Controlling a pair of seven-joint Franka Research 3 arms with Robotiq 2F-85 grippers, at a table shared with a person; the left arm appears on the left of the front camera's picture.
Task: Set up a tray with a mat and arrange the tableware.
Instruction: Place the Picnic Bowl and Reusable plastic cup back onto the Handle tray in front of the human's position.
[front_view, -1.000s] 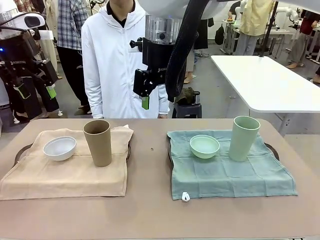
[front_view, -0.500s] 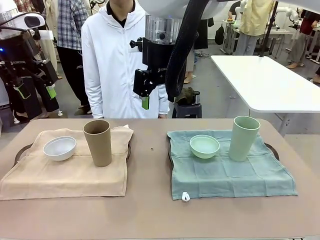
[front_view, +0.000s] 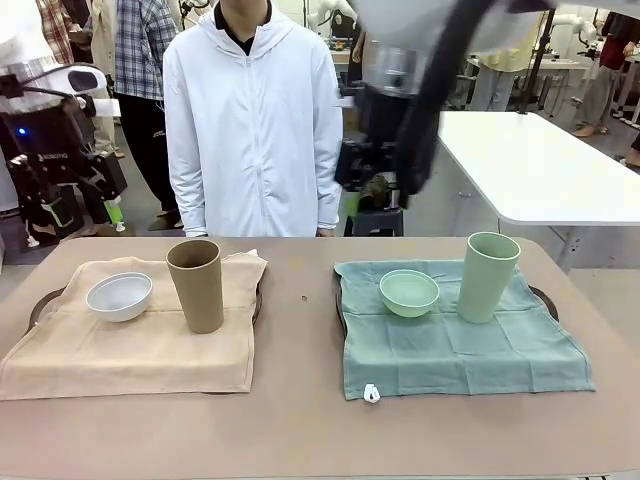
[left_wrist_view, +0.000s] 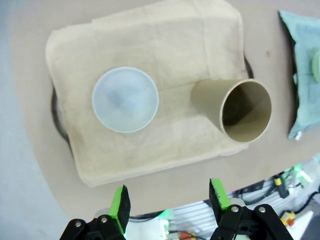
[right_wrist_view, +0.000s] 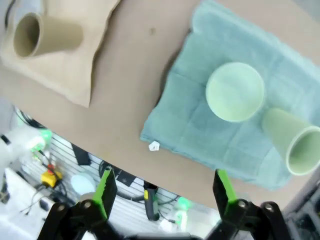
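Observation:
On the left, a white bowl (front_view: 119, 295) and a tan-brown tumbler (front_view: 195, 285) stand on a beige mat (front_view: 130, 345) over a dark tray (front_view: 40, 303). On the right, a mint bowl (front_view: 409, 292) and a mint tumbler (front_view: 487, 276) stand on a green mat (front_view: 460, 350) over another tray (front_view: 545, 298). My left gripper (front_view: 85, 213) hangs open, high over the far left. From above, the left gripper (left_wrist_view: 170, 197) looks down on the white bowl (left_wrist_view: 125, 99) and tan tumbler (left_wrist_view: 235, 107). My right gripper (front_view: 362, 195), motion-blurred, hangs high above the far middle. The right gripper (right_wrist_view: 162, 187) is open and looks down on the mint bowl (right_wrist_view: 234, 91) and mint tumbler (right_wrist_view: 295, 145).
A person in a white jacket (front_view: 250, 120) stands at the far edge. A small white tag (front_view: 371, 394) hangs off the green mat's front edge. Bare tabletop (front_view: 300, 330) lies between the two trays. A white table (front_view: 540, 160) stands behind on the right.
My right arm has swung to the right and is now motion-blurred. The left gripper has shifted slightly lower and to the right. The tableware has not moved.

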